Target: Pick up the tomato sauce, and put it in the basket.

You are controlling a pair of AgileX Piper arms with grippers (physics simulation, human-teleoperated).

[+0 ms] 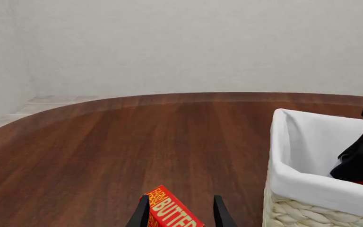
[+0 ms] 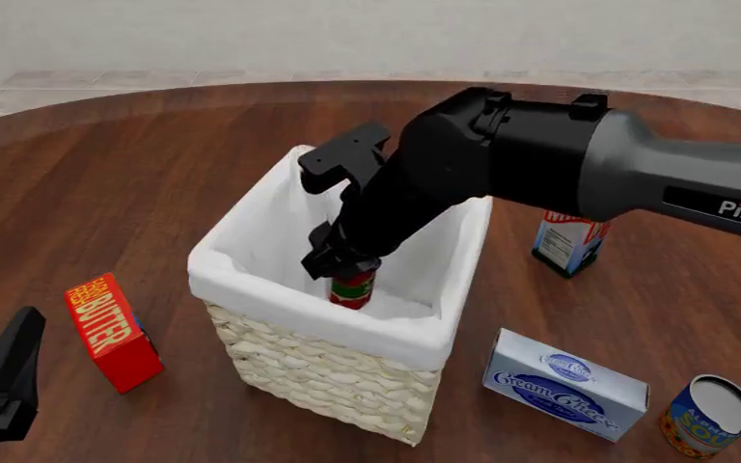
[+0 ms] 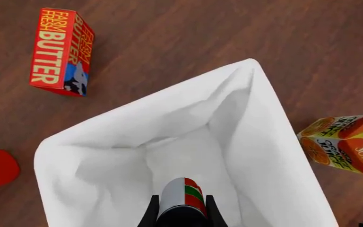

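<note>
The tomato sauce [image 2: 354, 288], a small can with a red label and green band, hangs inside the basket [image 2: 321, 372], below the level of its white-lined rim. My right gripper [image 2: 343, 264] is shut on it from above. The right wrist view shows the tomato sauce [image 3: 183, 196] held between the two fingers [image 3: 151, 213] over the basket's white liner [image 3: 188, 123]. My left gripper [image 2: 0, 382] stands open near the table's front left, away from the basket [image 1: 307, 187]. A sliver of the can's red shows under the right arm [image 1: 361, 156].
A red butter box [image 2: 113, 333] stands left of the basket, just beyond my left fingers [image 1: 142, 213]. A cream cheese box [image 2: 565, 384] and a blue-orange soup can [image 2: 706, 415] lie front right. A carton [image 2: 567, 242] stands behind the right arm. An orange juice carton [image 3: 345, 144] lies beside the basket.
</note>
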